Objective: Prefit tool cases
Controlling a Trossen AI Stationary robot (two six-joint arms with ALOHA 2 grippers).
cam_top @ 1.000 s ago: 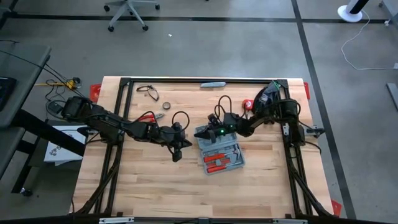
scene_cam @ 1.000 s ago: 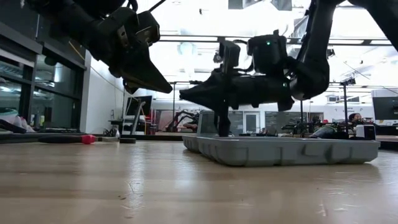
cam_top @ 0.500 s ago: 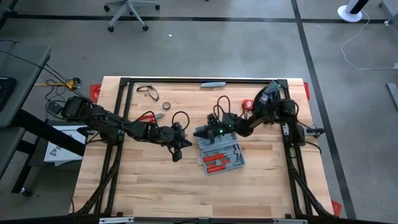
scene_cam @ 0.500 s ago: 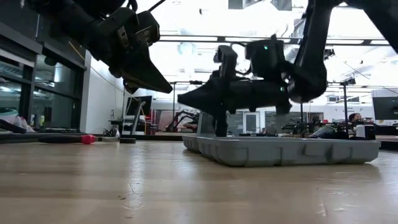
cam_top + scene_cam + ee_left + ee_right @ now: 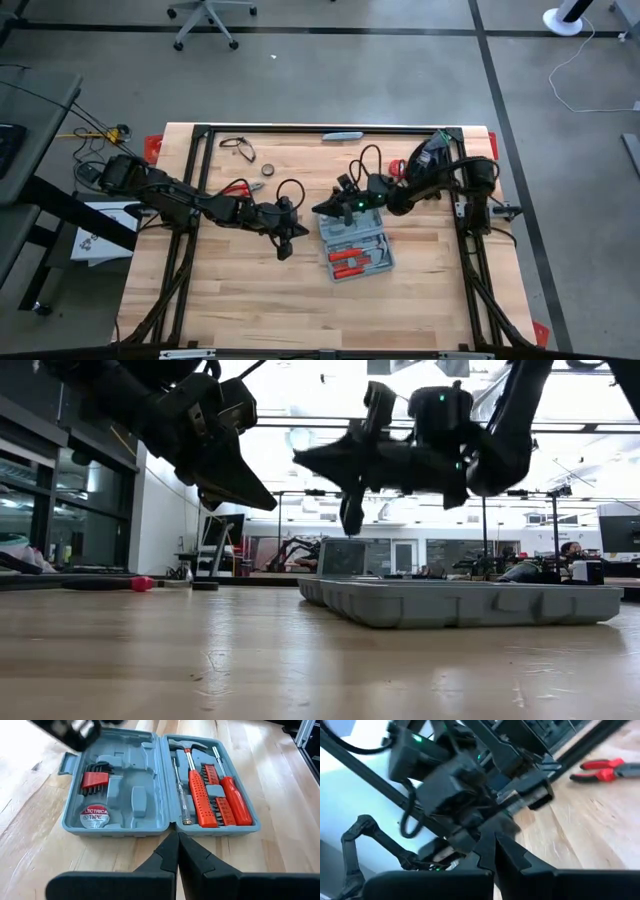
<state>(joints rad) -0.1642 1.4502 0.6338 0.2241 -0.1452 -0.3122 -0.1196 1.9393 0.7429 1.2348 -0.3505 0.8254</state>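
The blue-grey tool case [image 5: 356,243] lies open, both halves flat on the table. The left wrist view shows red-handled tools [image 5: 212,795] in one half, and hex keys and a tape roll [image 5: 95,816] in the other. My left gripper [image 5: 292,238] hangs shut above the table, just left of the case and pointing at it [image 5: 177,842]. My right gripper [image 5: 322,209] is shut and level, well above the case's far left corner [image 5: 300,458].
Red-handled pliers [image 5: 238,187] lie on the table behind my left arm and also show in the right wrist view [image 5: 607,770]. A slim grey-blue bar [image 5: 343,135] lies at the far edge. A black frame [image 5: 200,130] borders the table. Bare wood lies near the front edge.
My right gripper has risen from just over the case's far half to well above it, staying shut and level. The case has shifted slightly.
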